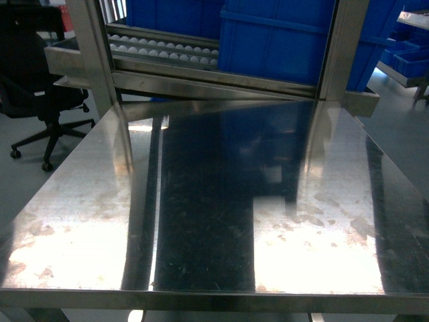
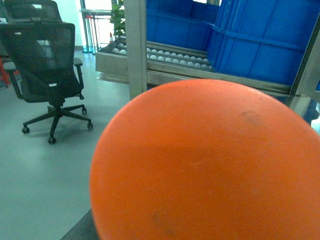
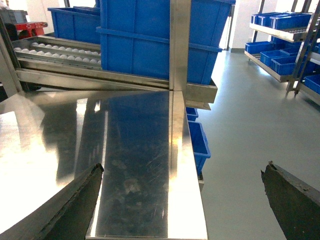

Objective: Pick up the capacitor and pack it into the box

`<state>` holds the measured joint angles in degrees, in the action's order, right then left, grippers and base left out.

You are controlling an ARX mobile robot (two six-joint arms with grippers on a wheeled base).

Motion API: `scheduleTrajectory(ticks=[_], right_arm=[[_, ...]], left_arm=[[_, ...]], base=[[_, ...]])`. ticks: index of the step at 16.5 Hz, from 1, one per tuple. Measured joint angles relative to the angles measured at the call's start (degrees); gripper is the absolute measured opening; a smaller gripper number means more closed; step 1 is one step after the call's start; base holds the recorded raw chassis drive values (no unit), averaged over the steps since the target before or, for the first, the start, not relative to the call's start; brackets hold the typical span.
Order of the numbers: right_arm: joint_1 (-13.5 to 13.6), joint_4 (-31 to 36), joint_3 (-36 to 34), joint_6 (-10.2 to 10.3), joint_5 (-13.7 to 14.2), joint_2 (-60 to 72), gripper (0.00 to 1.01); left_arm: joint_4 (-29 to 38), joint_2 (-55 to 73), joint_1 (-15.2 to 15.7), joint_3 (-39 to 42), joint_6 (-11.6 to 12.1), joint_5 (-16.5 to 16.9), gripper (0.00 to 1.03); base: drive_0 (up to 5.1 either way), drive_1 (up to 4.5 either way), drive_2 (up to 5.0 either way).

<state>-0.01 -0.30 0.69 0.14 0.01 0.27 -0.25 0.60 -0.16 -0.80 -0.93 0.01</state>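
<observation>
The capacitor shows only in the left wrist view, and the box shows in none. The head view holds only the bare steel table (image 1: 214, 221), and neither gripper shows there. The capacitor's large, smooth orange rounded surface (image 2: 210, 165) sits very close to the left wrist camera. It fills most of that view and hides the left gripper's jaws. In the right wrist view my right gripper (image 3: 184, 167) is open above the table's right edge (image 3: 192, 200). Its dark fingers (image 3: 75, 205) stand wide apart with nothing between them.
Behind the table stands a steel rack with a roller conveyor (image 1: 164, 50) and large blue bins (image 1: 281, 47). A black office chair (image 1: 40, 100) stands on the floor at the left. More blue bins fill shelves (image 3: 285, 35) at the right and sit under the table (image 3: 199, 142).
</observation>
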Motion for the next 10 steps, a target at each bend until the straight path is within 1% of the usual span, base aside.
scheduleTrajectory(ticks=[10], right_arm=[[0.0, -0.02, 0.0, 0.0, 0.0, 0.0, 0.98]], left_arm=[[-0.13, 0.0, 0.0, 0.0, 0.0, -0.02, 0.44]], base=[[0.0, 0.0, 0.0]])
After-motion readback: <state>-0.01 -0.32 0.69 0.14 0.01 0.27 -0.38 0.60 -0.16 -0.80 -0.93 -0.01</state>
